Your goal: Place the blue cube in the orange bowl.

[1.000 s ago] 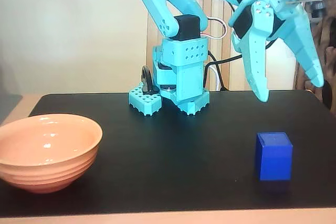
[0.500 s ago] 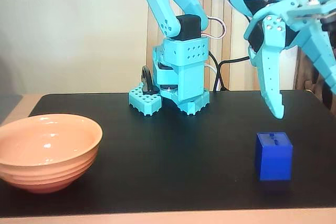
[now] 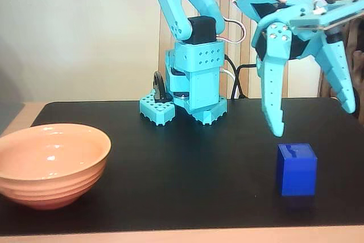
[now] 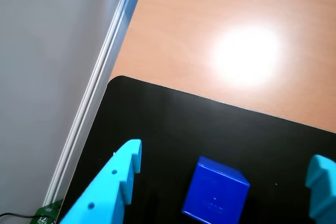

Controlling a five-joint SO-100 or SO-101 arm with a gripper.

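Note:
The blue cube (image 3: 296,169) rests on the black mat at the right in the fixed view; the wrist view shows the cube (image 4: 215,194) lying between the two turquoise fingers. My gripper (image 3: 314,119) hangs open just above the cube, one finger (image 3: 274,92) left of it and the other (image 3: 339,78) up to its right, touching nothing. In the wrist view the gripper (image 4: 227,163) straddles the cube with wide gaps on both sides. The orange bowl (image 3: 51,164) stands empty at the mat's left front corner, far from the gripper.
The arm's turquoise base (image 3: 190,92) sits at the back middle of the black mat (image 3: 182,163). Wooden tabletop (image 4: 236,40) runs beyond the mat's edge in the wrist view, with a grey wall (image 4: 47,77) on the left. The mat's right edge lies close to the cube.
The open gripper swung right and lower, then came back left, so its fingers now hang over the cube. Cube and bowl have not moved.

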